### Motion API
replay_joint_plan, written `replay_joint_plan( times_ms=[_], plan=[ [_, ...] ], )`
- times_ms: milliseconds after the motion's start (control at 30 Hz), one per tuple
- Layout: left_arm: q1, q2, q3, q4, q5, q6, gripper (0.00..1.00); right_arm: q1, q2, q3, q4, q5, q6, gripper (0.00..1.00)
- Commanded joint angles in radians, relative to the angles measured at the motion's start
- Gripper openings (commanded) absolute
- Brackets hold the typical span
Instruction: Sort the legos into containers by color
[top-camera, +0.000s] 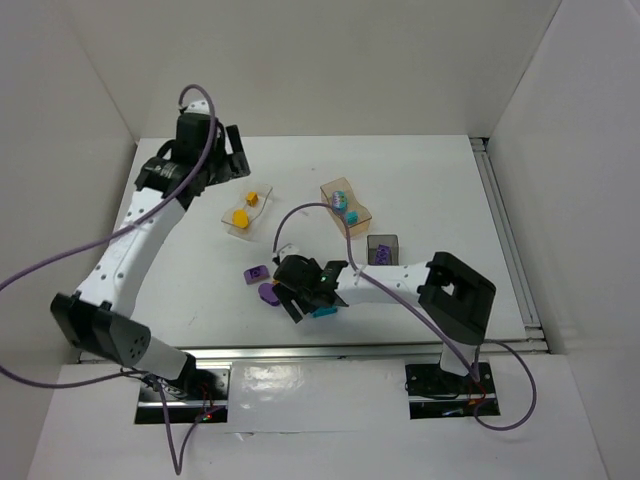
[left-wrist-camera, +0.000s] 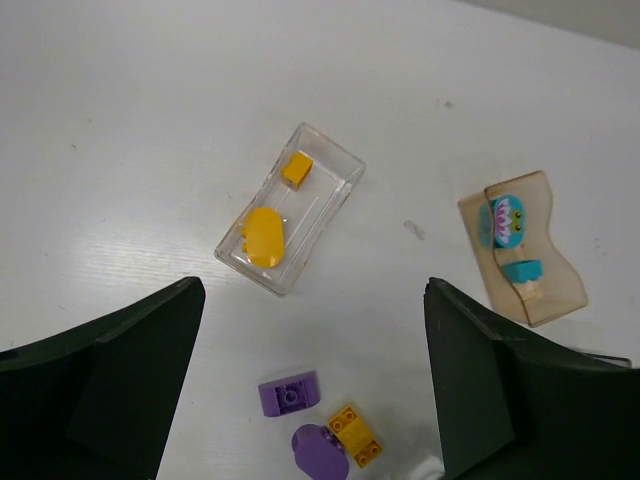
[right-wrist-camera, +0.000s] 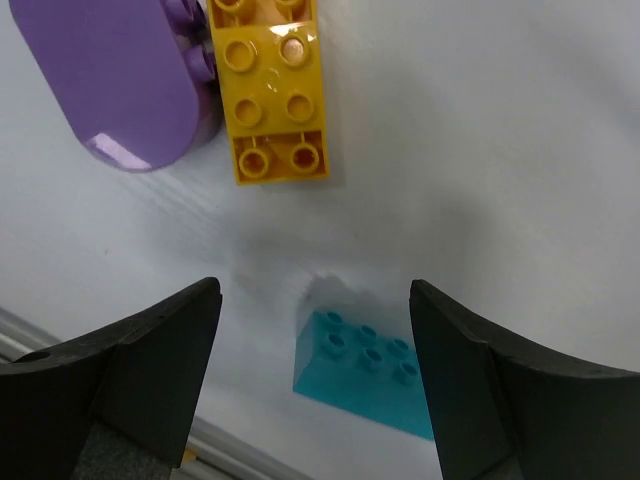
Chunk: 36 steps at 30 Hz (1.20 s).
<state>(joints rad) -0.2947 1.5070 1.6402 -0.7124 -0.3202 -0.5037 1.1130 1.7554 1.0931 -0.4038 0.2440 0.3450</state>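
Note:
My right gripper (top-camera: 303, 297) is open and empty, low over the table. Between its fingers in the right wrist view (right-wrist-camera: 313, 295) lies a cyan studded brick (right-wrist-camera: 365, 370), untouched. Just ahead lie a yellow-orange brick (right-wrist-camera: 272, 95) and a rounded purple brick (right-wrist-camera: 120, 80). A second purple brick (top-camera: 257, 272) lies to their left. My left gripper (top-camera: 238, 152) is open and empty, high at the back left (left-wrist-camera: 310, 290). The clear tub (left-wrist-camera: 340, 170) holds two yellow pieces. The tan tub (left-wrist-camera: 545, 290) holds cyan pieces. The dark grey tub (top-camera: 384, 240) holds a purple piece.
The three tubs sit across the middle of the white table. White walls close in the left, back and right sides. A metal rail (top-camera: 350, 350) runs along the near edge, close to the cyan brick (top-camera: 322, 311).

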Motion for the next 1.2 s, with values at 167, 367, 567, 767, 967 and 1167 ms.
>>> replay_joint_plan(
  times_ms=[167,367,567,767,967,1167],
  plan=[
    [0.022,-0.154,-0.071,-0.058,0.013,-0.002,0.97,0.007,0.134,0.119,0.117,0.034,-0.066,0.83],
    [0.041,-0.202,-0.149,-0.058,0.033,-0.012,0.95,-0.028,0.211,0.188,0.151,0.043,-0.066,0.76],
    [0.051,-0.22,-0.186,-0.058,0.033,-0.012,0.95,-0.038,0.223,0.209,0.169,0.054,-0.066,0.47],
    [0.06,-0.231,-0.207,-0.058,0.033,-0.012,0.95,-0.038,0.139,0.251,0.129,0.104,-0.075,0.29],
    [0.103,-0.274,-0.253,-0.12,-0.006,-0.1,0.95,-0.096,0.122,0.359,0.12,0.146,-0.115,0.29],
    [0.129,-0.379,-0.381,-0.119,-0.022,-0.185,0.95,-0.151,0.269,0.591,0.108,0.115,-0.185,0.29]
  ],
)
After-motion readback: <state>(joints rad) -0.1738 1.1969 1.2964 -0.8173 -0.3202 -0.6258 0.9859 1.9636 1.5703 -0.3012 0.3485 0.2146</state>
